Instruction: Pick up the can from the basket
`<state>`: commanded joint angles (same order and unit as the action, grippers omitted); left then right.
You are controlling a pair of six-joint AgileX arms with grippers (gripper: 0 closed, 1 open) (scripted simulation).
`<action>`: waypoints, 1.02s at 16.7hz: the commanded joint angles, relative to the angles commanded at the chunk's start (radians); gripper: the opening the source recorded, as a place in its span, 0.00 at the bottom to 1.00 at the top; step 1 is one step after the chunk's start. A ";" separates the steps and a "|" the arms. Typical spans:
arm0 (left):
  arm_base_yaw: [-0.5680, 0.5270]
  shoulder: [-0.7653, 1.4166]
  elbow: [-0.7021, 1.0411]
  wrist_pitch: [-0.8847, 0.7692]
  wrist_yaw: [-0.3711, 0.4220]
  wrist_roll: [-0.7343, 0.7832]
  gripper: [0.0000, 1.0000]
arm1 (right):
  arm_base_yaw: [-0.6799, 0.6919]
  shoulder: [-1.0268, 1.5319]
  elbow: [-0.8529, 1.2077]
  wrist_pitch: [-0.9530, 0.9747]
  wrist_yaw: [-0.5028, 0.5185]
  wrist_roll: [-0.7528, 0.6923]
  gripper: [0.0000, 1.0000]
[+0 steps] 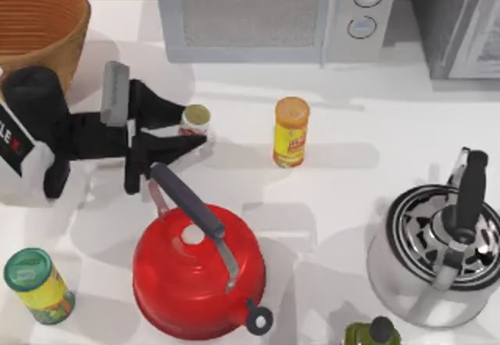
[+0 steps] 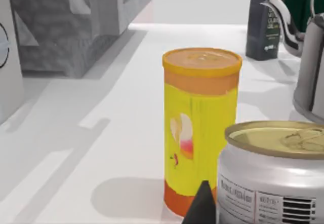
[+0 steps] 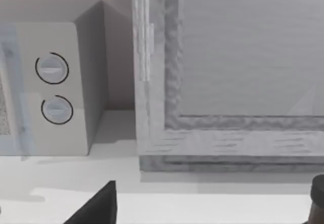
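The can is short, with whitish sides and a dull yellowish top. It sits between the two black fingers of my left gripper, which is shut on it, right of the basket and outside it. In the left wrist view the can looms close, with one fingertip beside it. The orange-brown wicker basket stands at the table's far left corner. A dark part of my right gripper faces the microwave and a grey cabinet.
A red kettle stands just in front of the left gripper. A yellow canister is right of the can. A green-topped can is at front left, a silver kettle at right, a microwave behind.
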<state>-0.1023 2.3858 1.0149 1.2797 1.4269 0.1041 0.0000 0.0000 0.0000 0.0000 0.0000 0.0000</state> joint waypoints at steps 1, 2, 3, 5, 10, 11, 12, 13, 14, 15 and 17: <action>-0.007 0.039 0.013 0.021 0.026 0.001 0.00 | 0.000 0.000 0.000 0.000 0.000 0.000 1.00; -0.014 0.069 0.023 0.037 0.046 0.001 0.00 | 0.000 0.000 0.000 0.000 0.000 0.000 1.00; -0.019 0.089 0.030 0.047 0.060 0.001 0.00 | 0.000 0.000 0.000 0.000 0.000 0.000 1.00; -0.022 0.100 0.033 0.053 0.068 0.002 0.00 | 0.000 0.000 0.000 0.000 0.000 0.000 1.00; -0.022 0.100 0.033 0.053 0.068 0.002 0.08 | 0.000 0.000 0.000 0.000 0.000 0.000 1.00; -0.022 0.100 0.033 0.053 0.068 0.002 0.15 | 0.000 0.000 0.000 0.000 0.000 0.000 1.00; -0.022 0.100 0.033 0.053 0.068 0.002 0.23 | 0.000 0.000 0.000 0.000 0.000 0.000 1.00; -0.022 0.100 0.033 0.053 0.068 0.002 0.30 | 0.000 0.000 0.000 0.000 0.000 0.000 1.00; -0.022 0.100 0.033 0.053 0.068 0.002 0.38 | 0.000 0.000 0.000 0.000 0.000 0.000 1.00; -0.022 0.100 0.033 0.053 0.068 0.002 0.45 | 0.000 0.000 0.000 0.000 0.000 0.000 1.00; -0.022 0.100 0.033 0.053 0.068 0.002 0.60 | 0.000 0.000 0.000 0.000 0.000 0.000 1.00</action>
<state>-0.1243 2.4857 1.0477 1.3329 1.4945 0.1056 0.0000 0.0000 0.0000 0.0000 0.0000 0.0000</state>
